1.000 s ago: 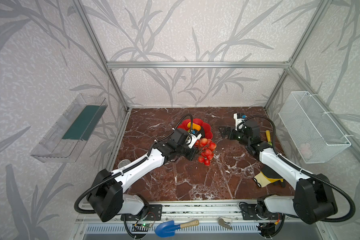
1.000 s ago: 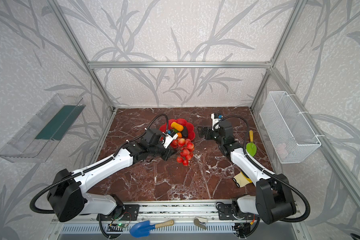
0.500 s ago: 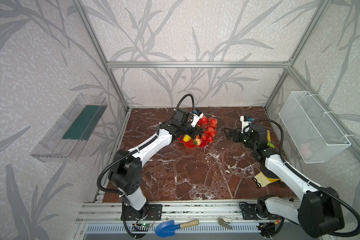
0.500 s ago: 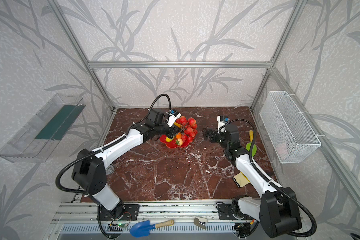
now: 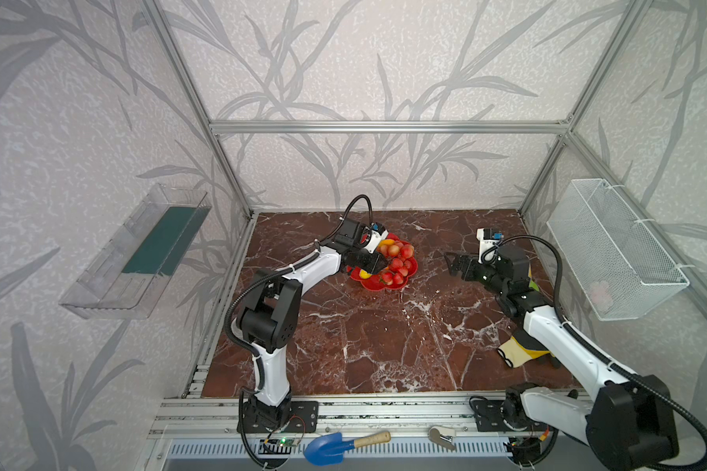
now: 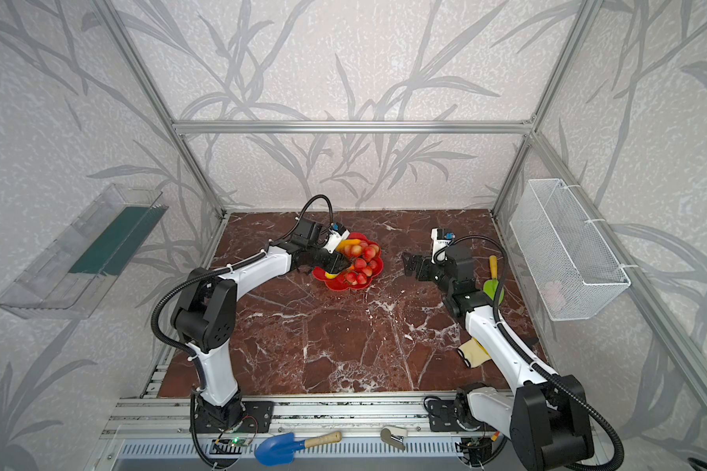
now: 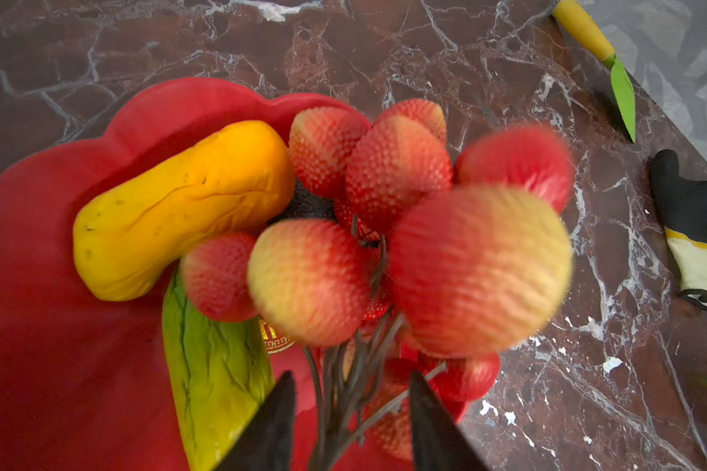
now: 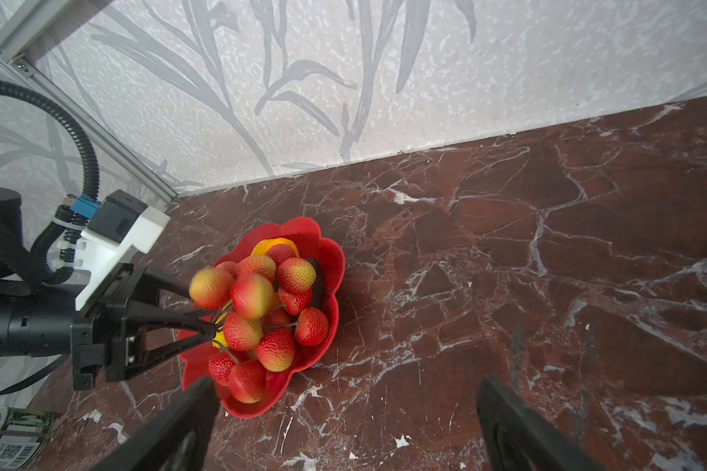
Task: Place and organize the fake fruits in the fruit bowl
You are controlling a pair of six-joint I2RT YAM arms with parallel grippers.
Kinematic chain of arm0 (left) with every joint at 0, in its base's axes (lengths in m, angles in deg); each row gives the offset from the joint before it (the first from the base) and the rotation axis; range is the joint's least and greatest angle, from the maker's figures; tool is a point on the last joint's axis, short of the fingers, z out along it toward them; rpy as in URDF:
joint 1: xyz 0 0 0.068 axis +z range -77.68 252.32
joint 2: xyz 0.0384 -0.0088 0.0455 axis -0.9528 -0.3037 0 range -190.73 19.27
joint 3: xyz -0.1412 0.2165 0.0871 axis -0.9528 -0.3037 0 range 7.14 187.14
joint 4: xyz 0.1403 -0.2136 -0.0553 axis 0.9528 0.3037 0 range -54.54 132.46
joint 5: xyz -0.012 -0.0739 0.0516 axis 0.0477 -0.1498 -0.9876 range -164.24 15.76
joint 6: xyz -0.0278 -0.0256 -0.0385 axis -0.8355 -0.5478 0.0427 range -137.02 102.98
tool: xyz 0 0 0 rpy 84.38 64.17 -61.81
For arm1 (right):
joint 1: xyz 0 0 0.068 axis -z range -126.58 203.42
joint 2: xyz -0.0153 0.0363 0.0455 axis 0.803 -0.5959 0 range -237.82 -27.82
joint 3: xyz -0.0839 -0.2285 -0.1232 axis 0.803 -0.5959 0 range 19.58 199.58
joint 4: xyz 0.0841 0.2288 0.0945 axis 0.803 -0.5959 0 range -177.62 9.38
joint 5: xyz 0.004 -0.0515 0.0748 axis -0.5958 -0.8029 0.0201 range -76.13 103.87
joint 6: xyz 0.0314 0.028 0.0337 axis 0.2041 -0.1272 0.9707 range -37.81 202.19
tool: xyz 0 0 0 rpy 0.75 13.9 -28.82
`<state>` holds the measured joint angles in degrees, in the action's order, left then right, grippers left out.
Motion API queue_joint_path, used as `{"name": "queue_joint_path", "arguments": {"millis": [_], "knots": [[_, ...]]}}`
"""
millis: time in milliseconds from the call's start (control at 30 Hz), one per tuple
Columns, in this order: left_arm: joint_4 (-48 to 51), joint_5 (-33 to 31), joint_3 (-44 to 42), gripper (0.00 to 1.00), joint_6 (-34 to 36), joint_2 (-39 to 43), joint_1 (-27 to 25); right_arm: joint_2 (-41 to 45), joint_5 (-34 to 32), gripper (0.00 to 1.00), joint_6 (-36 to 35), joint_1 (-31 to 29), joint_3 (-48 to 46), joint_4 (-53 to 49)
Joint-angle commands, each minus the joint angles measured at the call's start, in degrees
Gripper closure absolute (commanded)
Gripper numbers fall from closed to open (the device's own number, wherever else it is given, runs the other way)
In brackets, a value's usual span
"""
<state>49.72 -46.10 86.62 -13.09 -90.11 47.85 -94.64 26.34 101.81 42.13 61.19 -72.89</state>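
Left claw (image 7: 351, 379) is released, its 2 jaws parted around the stems of the red berry bunch (image 7: 388, 179), which sits just ahead of it in the red flower-shaped bowl (image 7: 58, 367) beside a yellow-orange oblong fruit (image 7: 180, 204). Right claw (image 5: 450, 264), spread wide and empty, is well apart from the bowl.

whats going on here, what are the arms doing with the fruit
The left gripper is at the red fruit bowl, jaws parted around the stems of the bunch of red berries, which is over the other fruit in the bowl. A yellow-orange fruit and a green fruit lie in the bowl beside it. The right gripper is open and empty, off to the side of the bowl.
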Motion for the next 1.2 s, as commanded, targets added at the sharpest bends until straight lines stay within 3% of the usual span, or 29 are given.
{"name": "queue_joint_path", "arguments": {"millis": [0, 133, 300, 433, 567, 600, 700, 800, 900, 1033, 1167], "knots": [[-2.9, -1.1, 0.5, 0.01, 0.0, 3.4, 0.1, -0.8, -1.1, 0.01, -1.0, 0.3, 1.2, 0.1], [-8.4, -4.6, -2.0, 0.01, -2.6, 10.0, 0.3, -1.2, -2.0, 0.01, -2.5, 0.4, 1.1, 1.2], [-23.2, -12.9, -12.7, 0.01, -6.5, 23.8, 2.1, -2.1, -5.1, 0.01, -4.4, 0.4, 0.1, 2.1], [-33.6, -32.4, -28.1, 0.01, -3.9, 37.5, 2.7, -2.0, -12.8, 0.01, -8.2, 0.4, -3.4, 5.4], [-44.9, -55.0, -49.8, 0.00, 7.0, 48.6, 3.6, -1.3, -22.8, 0.01, -19.1, 0.3, -10.6, 14.7], [-47.3, -56.3, -53.9, 0.00, 7.2, 51.3, 4.6, -1.4, -24.1, 0.01, -19.9, 0.4, -12.7, 18.0], [-46.2, -49.8, -60.2, 0.00, 0.1, 58.0, 12.0, -6.1, -25.7, 0.01, -23.1, 0.8, -15.6, 25.9], [-42.9, -48.1, -59.9, 0.00, -3.2, 54.9, 17.1, -11.1, -25.1, 0.01, -24.2, 2.4, -16.9, 32.5], [-50.5, -47.3, -61.8, 0.00, -4.2, 47.5, 18.6, -12.8, -22.5, 0.01, -24.6, 2.9, -16.5, 32.5], [-63.7, -45.0, -62.9, 0.00, -5.9, 34.6, 21.1, -15.4, -21.8, 0.01, -23.6, 3.8, -19.7, 40.8], [-73.9, -44.1, -62.1, 0.00, -4.6, 23.5, 22.1, -22.2, -16.6, 0.01, -25.5, 3.8, -20.4, 48.0]]}}
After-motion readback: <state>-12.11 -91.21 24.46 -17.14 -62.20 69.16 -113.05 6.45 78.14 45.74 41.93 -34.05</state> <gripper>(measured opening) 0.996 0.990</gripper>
